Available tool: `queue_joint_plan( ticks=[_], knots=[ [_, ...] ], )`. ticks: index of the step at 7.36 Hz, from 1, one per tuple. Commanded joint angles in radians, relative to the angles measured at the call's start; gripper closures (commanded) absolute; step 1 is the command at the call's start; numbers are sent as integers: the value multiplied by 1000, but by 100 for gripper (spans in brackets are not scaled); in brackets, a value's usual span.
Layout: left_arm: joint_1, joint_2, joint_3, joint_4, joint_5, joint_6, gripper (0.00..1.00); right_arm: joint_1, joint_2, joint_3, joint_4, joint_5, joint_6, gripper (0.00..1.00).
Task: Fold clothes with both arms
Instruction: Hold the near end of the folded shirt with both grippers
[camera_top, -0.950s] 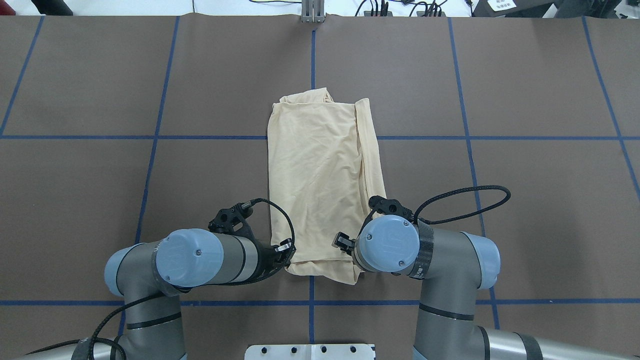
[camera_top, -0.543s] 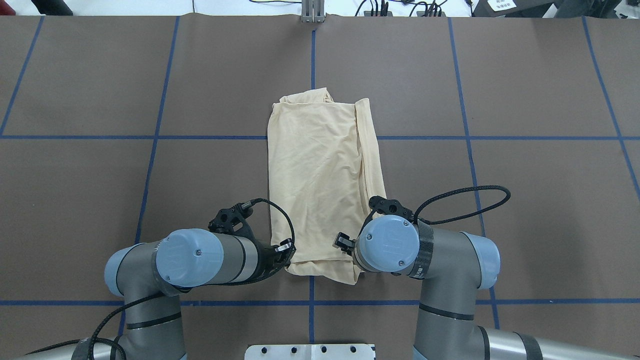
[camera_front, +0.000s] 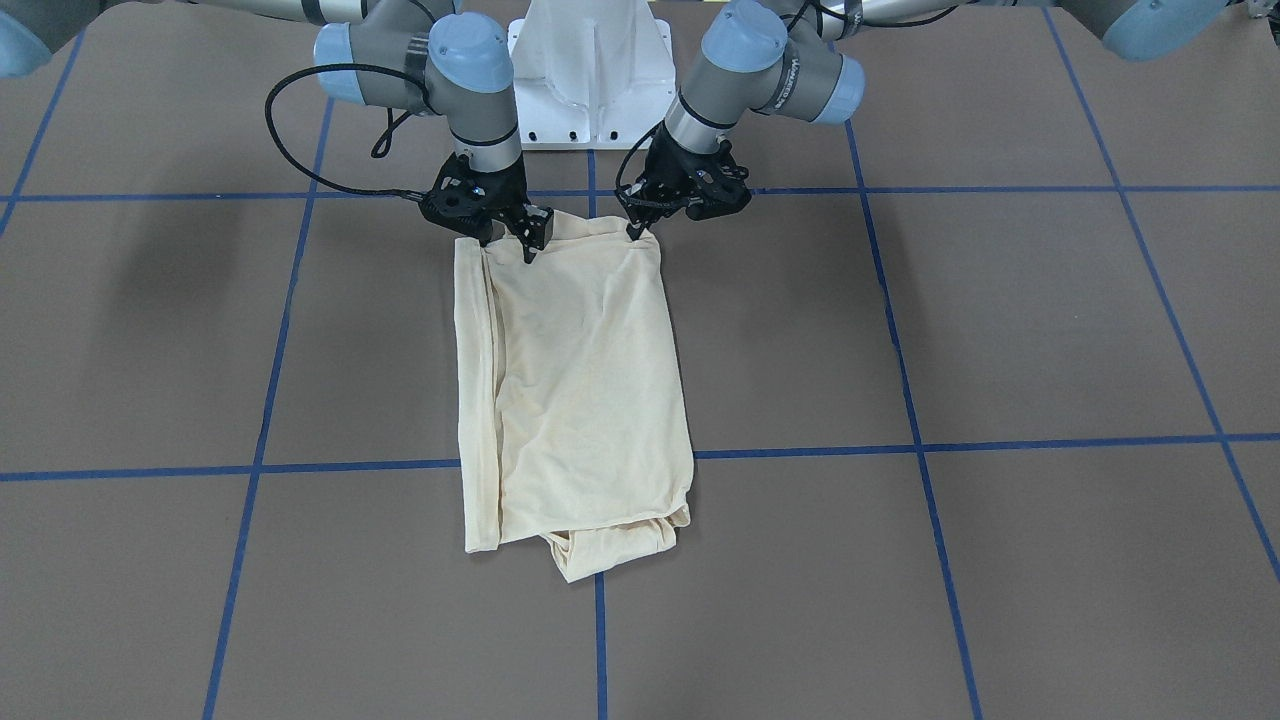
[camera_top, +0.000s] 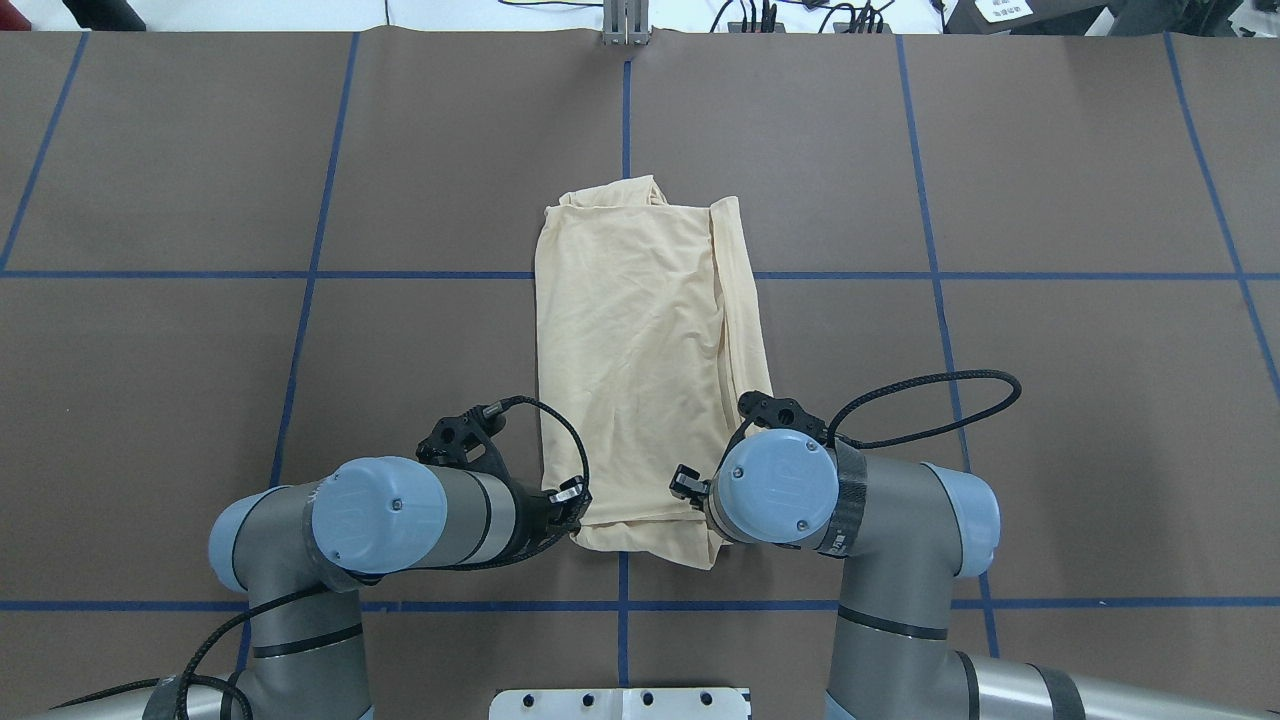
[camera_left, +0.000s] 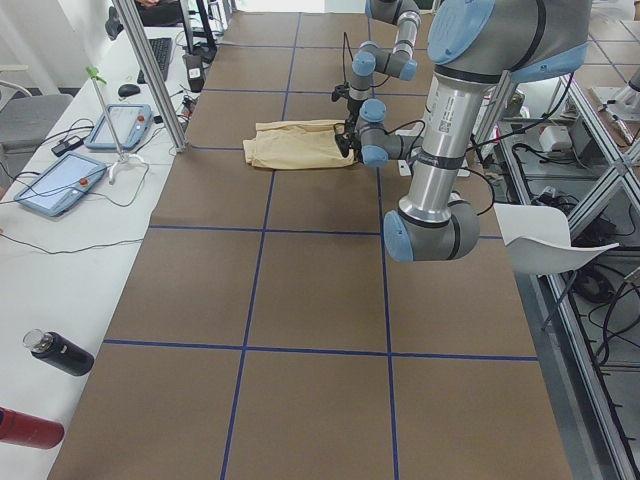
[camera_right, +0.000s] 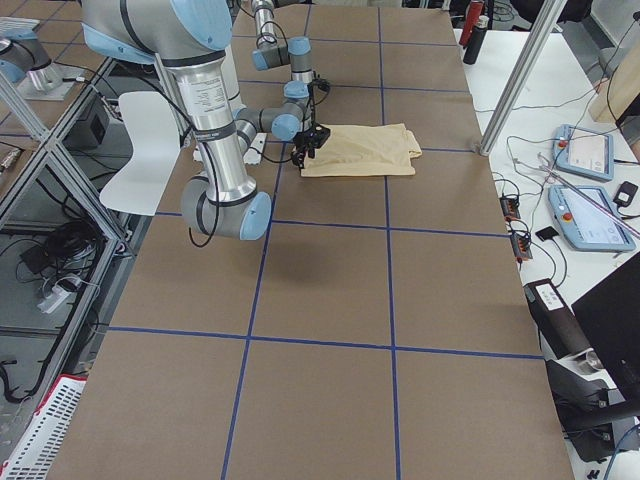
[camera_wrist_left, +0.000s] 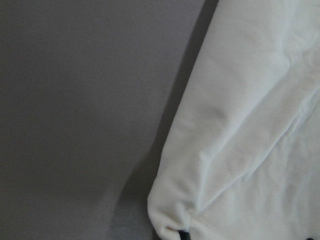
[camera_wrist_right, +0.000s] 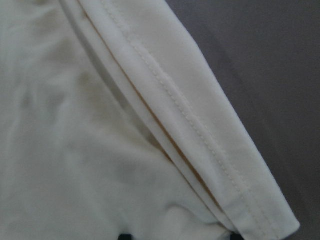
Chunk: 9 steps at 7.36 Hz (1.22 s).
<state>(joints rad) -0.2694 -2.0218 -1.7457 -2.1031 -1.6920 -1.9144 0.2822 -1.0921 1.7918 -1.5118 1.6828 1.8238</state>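
Note:
The cream-yellow shirt (camera_top: 640, 350) lies folded into a long narrow strip in the middle of the table; its print, collar and label are hidden. It also shows in the front-facing view (camera_front: 580, 380). My left gripper (camera_front: 640, 226) stands on the strip's near corner at the robot's side. My right gripper (camera_front: 508, 242) stands on the other near corner. Both point down with the fingertips on the cloth, the left jaws closed and the right jaws apart. The left wrist view shows the cloth's rounded corner (camera_wrist_left: 240, 140). The right wrist view shows the layered hem (camera_wrist_right: 190, 120).
The brown table cover carries a grid of blue tape lines (camera_top: 300, 274). The white pedestal base (camera_front: 590, 70) stands behind the grippers. A metal post (camera_top: 625, 25) stands at the far edge. Tablets (camera_left: 60, 185) and bottles (camera_left: 60, 352) lie on the side bench.
Almost nothing: the right gripper's black part has shifted very slightly. The shirt and the left arm have not moved.

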Motion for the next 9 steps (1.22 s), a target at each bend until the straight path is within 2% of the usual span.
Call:
queue_joint_plan(
  ticks=[1,4,9],
  knots=[
    [-1,0,0,0,0,0,100,0,0,0,-1,0,0,48],
    [-2,0,0,0,0,2,100,0,1,1,-1,3,0,100],
    [-4,0,0,0,0,2,100,18,1,15,-7,27,-1,100]
  ],
)
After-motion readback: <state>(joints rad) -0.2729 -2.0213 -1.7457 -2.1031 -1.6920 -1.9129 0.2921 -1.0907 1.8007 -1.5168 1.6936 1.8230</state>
